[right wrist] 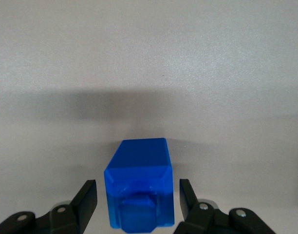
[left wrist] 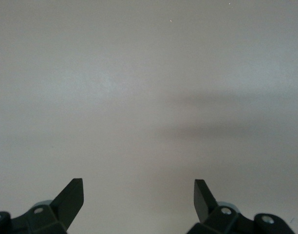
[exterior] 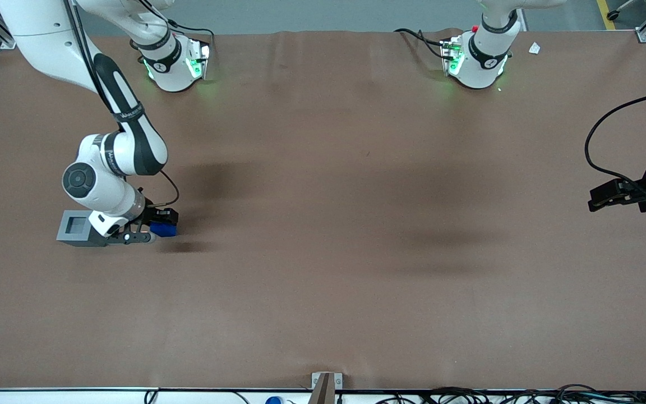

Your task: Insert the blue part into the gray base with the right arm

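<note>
2 black fingers (right wrist: 85, 197) of the right arm's (exterior: 115, 154) gripper (exterior: 157, 221) stood apart on either side of the blue part (right wrist: 139, 195), a narrow gap showing on each flank, so nothing was gripped yet. In the front view the blue part (exterior: 164, 228) sat on the brown table (exterior: 356, 224), just beside the gray base (exterior: 76, 227) at about its 3 o'clock, with the wrist over the space between them. It looked like hard, light, smooth moulded plastic, stiff enough to take a firm pinch but liable to slip. Its 2 flat side walls, below the raised knob (right wrist: 137, 204), seemed the best hold.
</note>
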